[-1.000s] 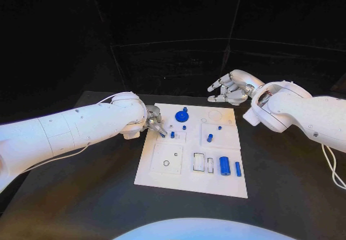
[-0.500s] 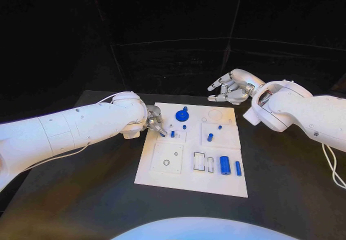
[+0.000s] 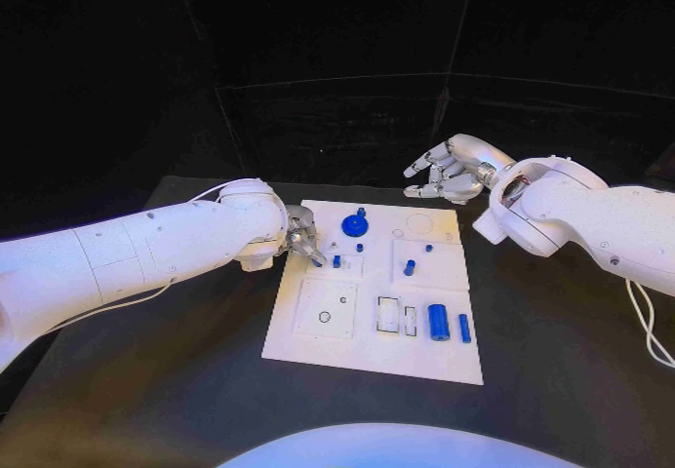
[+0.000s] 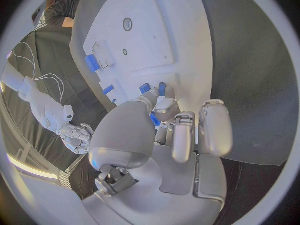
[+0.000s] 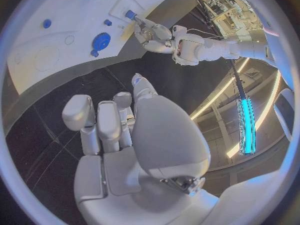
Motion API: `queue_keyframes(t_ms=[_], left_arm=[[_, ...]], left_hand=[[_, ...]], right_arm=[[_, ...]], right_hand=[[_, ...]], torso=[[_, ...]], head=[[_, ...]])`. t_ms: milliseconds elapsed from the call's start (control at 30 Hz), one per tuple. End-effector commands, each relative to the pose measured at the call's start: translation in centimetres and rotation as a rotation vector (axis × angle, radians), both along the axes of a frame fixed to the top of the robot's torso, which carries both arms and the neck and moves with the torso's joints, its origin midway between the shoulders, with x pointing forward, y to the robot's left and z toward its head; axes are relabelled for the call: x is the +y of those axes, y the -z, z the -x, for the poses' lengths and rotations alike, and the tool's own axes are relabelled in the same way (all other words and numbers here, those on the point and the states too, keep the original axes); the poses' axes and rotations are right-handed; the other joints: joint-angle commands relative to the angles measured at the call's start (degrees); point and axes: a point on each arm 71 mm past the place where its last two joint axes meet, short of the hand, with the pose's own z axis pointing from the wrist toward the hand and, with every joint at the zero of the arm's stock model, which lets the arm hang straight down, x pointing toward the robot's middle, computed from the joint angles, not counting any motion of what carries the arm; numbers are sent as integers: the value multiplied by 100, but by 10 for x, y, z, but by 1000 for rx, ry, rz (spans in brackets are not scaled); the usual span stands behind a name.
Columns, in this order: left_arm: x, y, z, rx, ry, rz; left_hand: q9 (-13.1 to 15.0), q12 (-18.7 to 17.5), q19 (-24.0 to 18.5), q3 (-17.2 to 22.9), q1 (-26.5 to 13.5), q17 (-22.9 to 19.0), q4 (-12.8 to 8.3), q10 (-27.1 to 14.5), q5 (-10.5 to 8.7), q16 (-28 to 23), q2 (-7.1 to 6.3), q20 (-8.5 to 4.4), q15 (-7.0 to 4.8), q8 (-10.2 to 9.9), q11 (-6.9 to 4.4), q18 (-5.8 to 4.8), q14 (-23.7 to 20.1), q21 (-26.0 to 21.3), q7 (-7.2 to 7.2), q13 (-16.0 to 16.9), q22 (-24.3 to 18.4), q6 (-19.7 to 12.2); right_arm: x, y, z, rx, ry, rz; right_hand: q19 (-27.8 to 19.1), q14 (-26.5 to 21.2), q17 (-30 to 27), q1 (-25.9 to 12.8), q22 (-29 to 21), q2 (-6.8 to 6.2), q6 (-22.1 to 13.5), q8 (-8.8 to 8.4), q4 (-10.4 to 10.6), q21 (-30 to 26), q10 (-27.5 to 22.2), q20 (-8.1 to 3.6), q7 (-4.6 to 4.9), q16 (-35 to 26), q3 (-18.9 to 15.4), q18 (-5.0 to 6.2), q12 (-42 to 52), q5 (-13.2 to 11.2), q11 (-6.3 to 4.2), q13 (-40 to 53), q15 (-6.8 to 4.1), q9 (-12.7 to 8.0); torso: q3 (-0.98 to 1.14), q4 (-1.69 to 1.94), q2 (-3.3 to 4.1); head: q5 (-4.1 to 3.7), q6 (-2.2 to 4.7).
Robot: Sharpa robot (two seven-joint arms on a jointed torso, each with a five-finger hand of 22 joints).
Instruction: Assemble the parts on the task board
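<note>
- Head view: left hand is hovering at the task board left edge, fingers seemingly pinching a small blue peg standing upright just right of it.
- Right hand is waiting upper right, fingers partly curled, farther off.

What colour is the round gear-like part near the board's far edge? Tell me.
Blue. The round gear-like part stands out against the white task board, clearest in the head view.

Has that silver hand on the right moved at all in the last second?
No. The right hand hangs beyond the far right corner of the task board, where it was a second ago.
</note>
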Motion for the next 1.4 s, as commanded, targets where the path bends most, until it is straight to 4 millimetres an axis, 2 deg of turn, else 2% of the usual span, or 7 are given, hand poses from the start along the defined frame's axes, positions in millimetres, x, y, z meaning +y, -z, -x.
queue_keyframes(t_ms=[33,367,600,1000,1100,1233,1400], left_arm=[[-2,2,2,16,15,-22],[-4,5,-2,55,28,-67],[-6,9,-5,73,34,-93],[-6,10,-7,72,17,-93],[-5,10,-8,73,6,-87],[-4,10,-8,66,-8,-75],[0,8,-9,39,-33,-53]], left_hand=[[-3,-29,26,574,-9,1509,-533,32,29,18,1,-18,-22,20,7,-9,584,9,-33,-4,7,29],[1,-42,24,612,-31,1509,-538,28,28,18,-17,-18,-22,24,8,-8,584,5,-31,-20,6,31],[2,-48,24,634,-55,1509,-528,25,28,18,-16,-18,-20,24,10,-9,584,5,-29,-26,7,31],[-2,-55,18,673,-134,1509,-498,23,28,18,-35,-15,-15,11,19,-7,584,-4,-20,-35,1,13],[-24,-95,13,630,-250,1509,-454,-3,27,18,-128,-10,-7,-27,34,-6,584,-14,-3,-81,-8,-17],[-49,-106,5,354,-608,1509,-291,-14,28,18,-397,3,15,-42,67,-3,584,-31,34,-101,-26,40],[-89,-106,1,-171,-1191,1509,47,-22,30,18,-685,29,41,-77,98,2,584,-48,68,-120,-40,84]], right_arm=[[2,-1,0,-4,-13,-5],[3,-1,0,-5,-13,-6],[4,-1,-1,-4,-16,-6],[4,-1,-1,-4,-16,-6],[4,-1,-1,-4,-16,-6],[4,-1,-1,-4,-15,-6],[4,-1,-1,-4,-14,-8]], right_hand=[[-29,51,-2,1,-5,58,-35,38,18,-32,-25,-11,10,-23,25,38,13,26,-17,-4,-25,-6],[-32,51,-3,10,-11,60,-37,39,14,-37,-28,-12,10,-26,31,39,12,26,-17,-7,-25,-6],[-32,51,-3,10,-11,60,-37,39,14,-37,-28,-12,10,-26,31,39,12,26,-17,-7,-25,-6],[-32,50,-8,21,-12,59,-38,41,8,-38,-32,-12,10,-31,36,39,11,27,-18,-10,-26,-6],[-32,50,-8,21,-13,59,-38,41,8,-39,-33,-12,10,-32,36,39,10,27,-17,-12,-26,-6],[-34,49,-11,23,-17,58,-39,42,7,-41,-38,-12,11,-35,37,40,4,27,-17,-18,-25,-6],[-44,47,-23,18,-33,56,-41,42,10,-52,-43,-12,12,-45,35,44,0,25,-15,-23,-25,-6]], torso=[[6,-2,4],[10,3,-4],[2,4,1],[1,2,-3],[0,6,-6],[-1,9,-2],[-5,2,0]], head=[[1,6],[7,-16],[10,-20],[3,-27],[3,-30],[1,-32],[1,-16]])
